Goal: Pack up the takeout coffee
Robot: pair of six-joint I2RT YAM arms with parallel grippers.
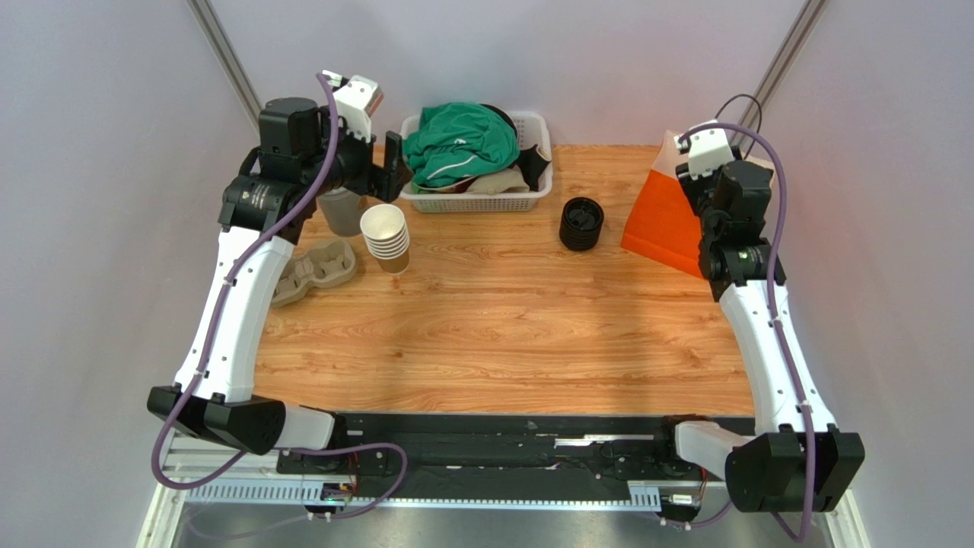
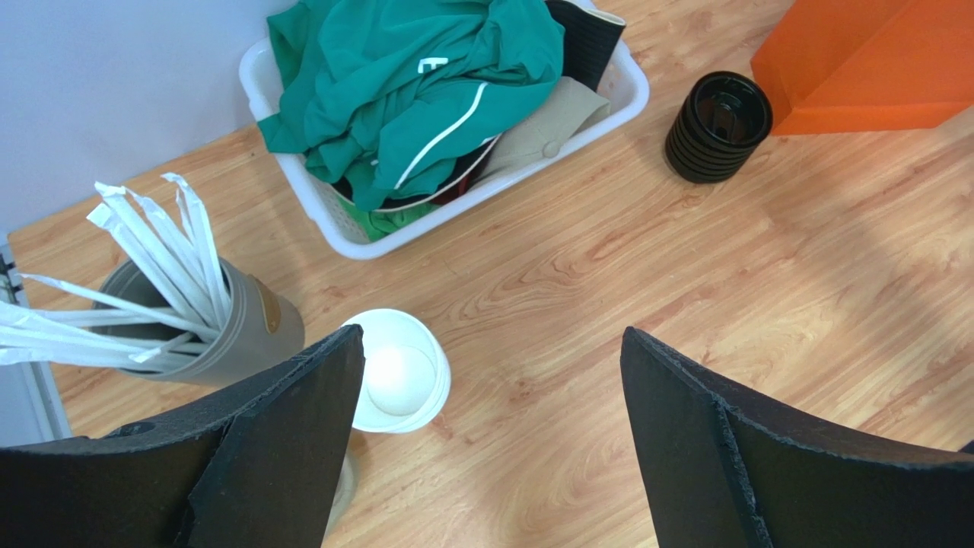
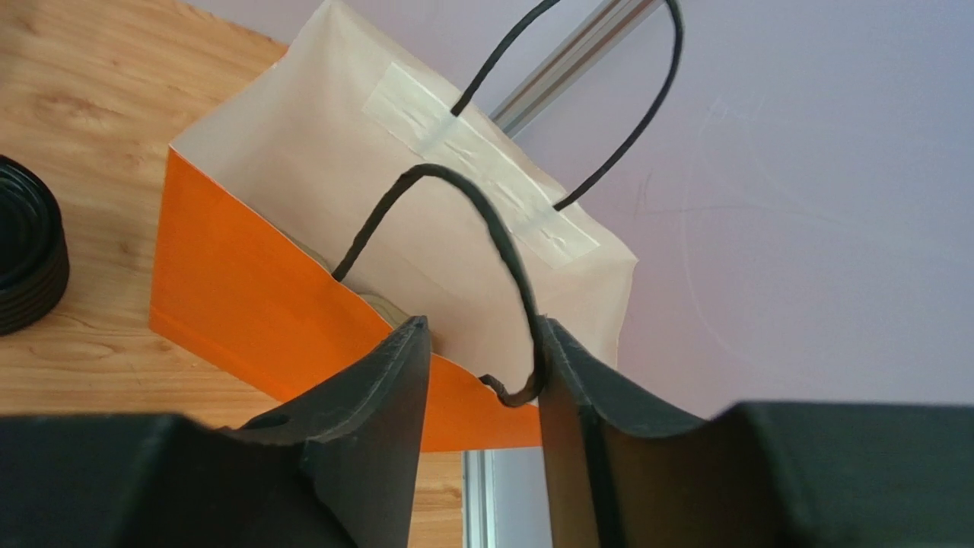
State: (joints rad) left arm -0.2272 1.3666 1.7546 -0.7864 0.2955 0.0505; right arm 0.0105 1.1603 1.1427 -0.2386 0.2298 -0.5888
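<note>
Right gripper [image 3: 480, 365] sits closest, at the bottom of its wrist view. Its fingers are a little apart, and the black cord handle [image 3: 423, 171] of the orange bag [image 3: 252, 297] hangs in the gap. The cord lies against the right-hand finger, but nothing shows a pinch on it. The bag stands open in the centre of that view.

Left gripper [image 2: 492, 422] is spread wide and holds nothing. It hangs over the cup stack [image 2: 394, 371] at lower left of its view. The straws [image 2: 160, 263] are at far left, the basket [image 2: 343, 228] at top, and the lids [image 2: 718, 126] at upper right on the counter [image 2: 686, 285].

No view clearly shows the coffee, a lidded cup. A tan sliver [image 3: 383, 306] peeks over the bag's front wall, and I cannot tell whether that is it. It may be inside the bag, or it may be hidden.

By my judgement the cup will be light if empty and top-heavy if filled. Its paper wall is thin and dents under a hard squeeze. The kraft surface should grip well, while the plastic lid is slicker and could pop off if pushed from the side. The safest hold looks to be around the body just under the rim, where the rolled edge and lid stiffen it. A gentle closing force is enough, and the cup should stay upright all the way into the bag.
</note>
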